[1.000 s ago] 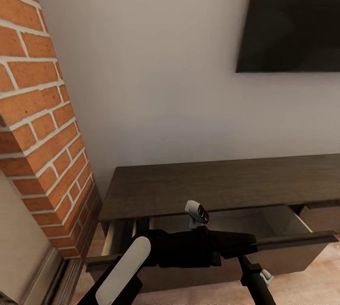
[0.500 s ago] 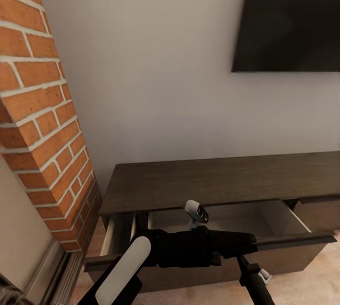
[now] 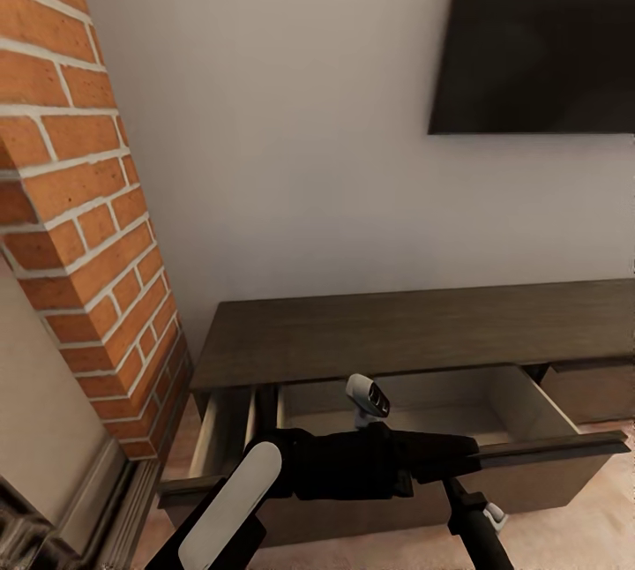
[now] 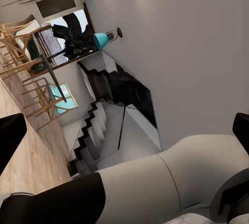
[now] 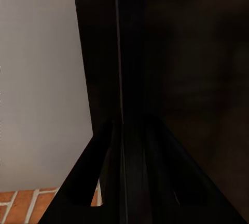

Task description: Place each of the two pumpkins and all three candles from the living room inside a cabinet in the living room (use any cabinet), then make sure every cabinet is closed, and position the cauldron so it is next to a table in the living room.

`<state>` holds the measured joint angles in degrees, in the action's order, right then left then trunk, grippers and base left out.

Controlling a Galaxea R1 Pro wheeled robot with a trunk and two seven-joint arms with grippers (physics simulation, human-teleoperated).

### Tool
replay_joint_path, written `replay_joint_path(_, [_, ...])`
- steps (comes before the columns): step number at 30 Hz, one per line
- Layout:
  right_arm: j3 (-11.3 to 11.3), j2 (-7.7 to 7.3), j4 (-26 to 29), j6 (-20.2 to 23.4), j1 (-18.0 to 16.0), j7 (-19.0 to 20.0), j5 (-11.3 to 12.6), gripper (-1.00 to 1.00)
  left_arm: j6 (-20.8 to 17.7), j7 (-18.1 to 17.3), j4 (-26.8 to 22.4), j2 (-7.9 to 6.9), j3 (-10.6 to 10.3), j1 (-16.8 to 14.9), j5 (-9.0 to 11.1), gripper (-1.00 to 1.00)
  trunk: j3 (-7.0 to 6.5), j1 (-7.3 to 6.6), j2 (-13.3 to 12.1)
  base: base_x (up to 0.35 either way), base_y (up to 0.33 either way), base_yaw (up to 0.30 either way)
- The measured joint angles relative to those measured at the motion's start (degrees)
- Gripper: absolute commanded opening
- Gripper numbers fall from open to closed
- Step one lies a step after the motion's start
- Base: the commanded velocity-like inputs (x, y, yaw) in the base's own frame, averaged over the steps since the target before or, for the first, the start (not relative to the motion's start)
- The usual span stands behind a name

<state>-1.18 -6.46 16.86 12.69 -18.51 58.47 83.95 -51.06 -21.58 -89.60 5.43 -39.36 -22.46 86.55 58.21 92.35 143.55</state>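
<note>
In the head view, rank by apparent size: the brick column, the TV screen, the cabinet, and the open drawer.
1. brick column and cabinet: too close to call, and both are cropped by the frame.
2. TV screen, also cropped at the edges.
3. open drawer, partly hidden behind the arms.

No text, label, brand, number or sign can be read on anything here.

Dark-brown cabinet [image 3: 414, 332] against pale wall, beside brick column; top bare; left drawer [image 3: 494, 402] pulled open, pale interior.
</note>
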Motion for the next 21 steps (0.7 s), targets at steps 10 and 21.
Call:
replay_joint_path(10, [-0.1,-0.01,0.0,0.0,0.0,0.0,0.1,-1.00,0.0,0.0,0.0,0.00,0.0,0.0,0.0,1.00,0.00,0.00,0.0,-0.054,0.000,0.000])
replay_joint_path(21, [-0.2,-0.01,0.0,0.0,0.0,0.0,0.1,-1.00,0.1,0.0,0.0,0.00,0.0,0.0,0.0,1.00,0.00,-0.01,0.0,-0.040,0.000,0.000])
